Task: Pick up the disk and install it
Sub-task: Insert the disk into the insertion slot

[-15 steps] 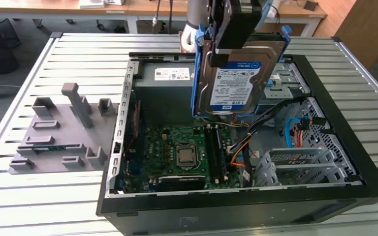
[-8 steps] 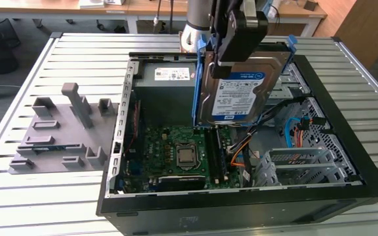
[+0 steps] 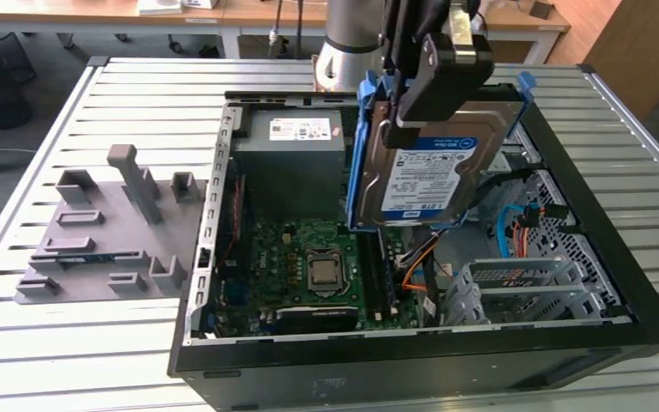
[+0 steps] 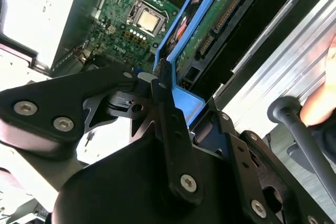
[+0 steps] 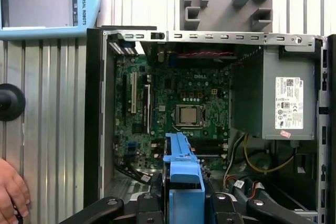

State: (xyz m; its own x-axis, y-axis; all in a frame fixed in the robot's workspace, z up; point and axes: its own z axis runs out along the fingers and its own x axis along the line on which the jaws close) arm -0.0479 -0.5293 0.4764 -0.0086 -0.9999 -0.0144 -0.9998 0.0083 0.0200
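Slatted metal table [image 3: 135, 94], open PC case [image 3: 421, 356] on it. We see the gripper [image 3: 415, 107] clamped on the disk [image 3: 438, 176] (blue bracket, tilted on edge) above the case.

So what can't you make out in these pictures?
- Exterior view: the silver-grey hard drive in its blue plastic bracket, held by the black gripper, hides part of the open black computer case behind it.
- First wrist view: the drive is edge-on, label unseen; a person's hand is cut off by the frame's edge.
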